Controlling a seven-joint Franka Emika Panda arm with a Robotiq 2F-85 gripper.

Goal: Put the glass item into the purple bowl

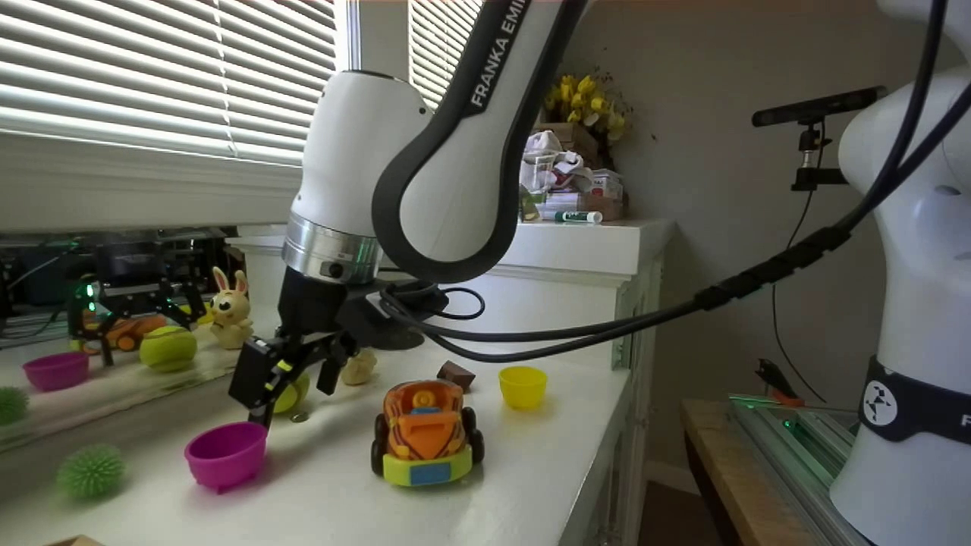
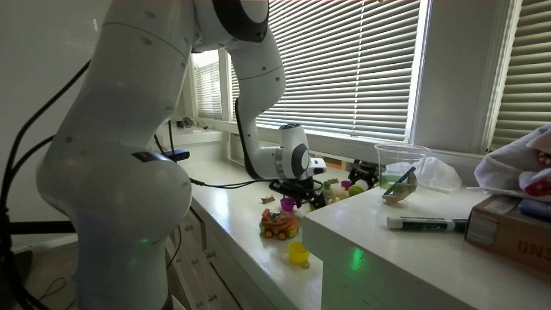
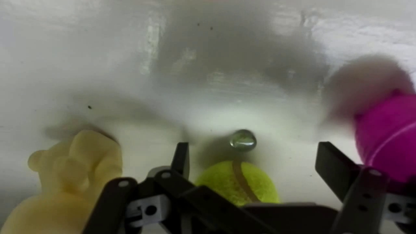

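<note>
The glass item is a small clear greenish glass bead lying on the white surface; it also shows in an exterior view. My gripper is open and empty, its fingers either side of the bead in the wrist view and apart from it. In an exterior view the gripper points down over the bead. The purple bowl stands upright just beside one fingertip; whether they touch I cannot tell. The bowl also shows at the right edge of the wrist view and in an exterior view.
A tennis ball lies close beside the bead. A cream toy figure stands on the other side. An orange toy car, a yellow bowl, a brown block and a green spiky ball are around. A mirror runs along the back.
</note>
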